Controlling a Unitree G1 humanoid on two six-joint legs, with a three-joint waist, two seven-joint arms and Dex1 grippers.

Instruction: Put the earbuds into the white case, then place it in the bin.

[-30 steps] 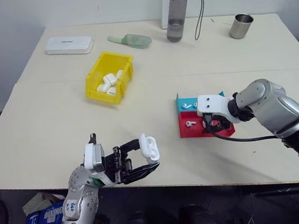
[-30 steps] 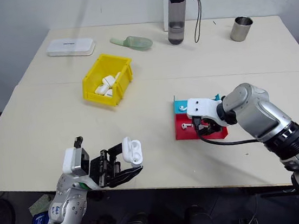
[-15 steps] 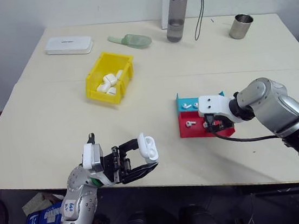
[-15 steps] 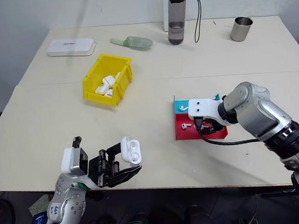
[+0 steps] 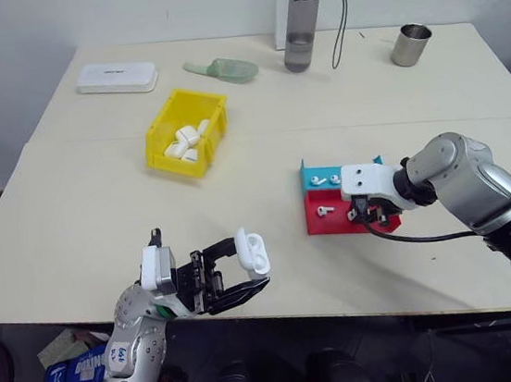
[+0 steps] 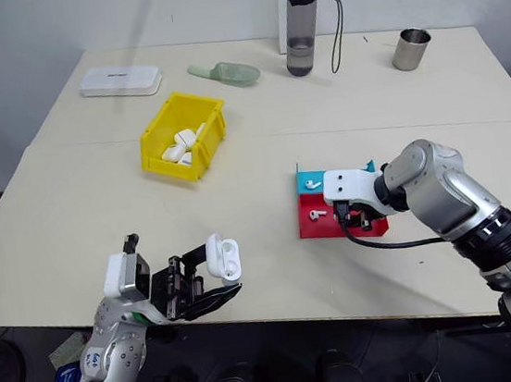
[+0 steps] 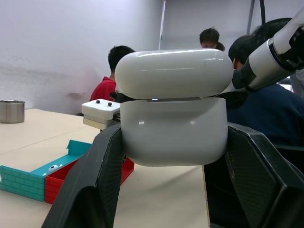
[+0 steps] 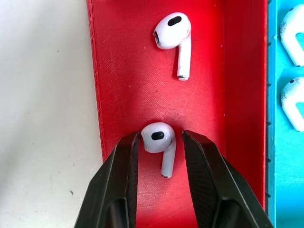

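I see a pale cream table (image 5: pixel 102 228). A yellow bin (image 5: pixel 188 132) sits on it as landmark. Behind the bin: a flat white box (image 5: pixel 116 77), a green scoop (image 5: pixel 223 67), a dark bottle (image 5: pixel 300 20), a metal cup (image 5: pixel 411 44). Nearer, to its right: adjoining blue tray (image 5: pixel 314 177) and red tray (image 5: pixel 317 221).

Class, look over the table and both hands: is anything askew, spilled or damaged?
Nothing stands out. The white case sits in the left hand, the right hand brackets an earbud in the red tray, and the yellow bin stands upright.
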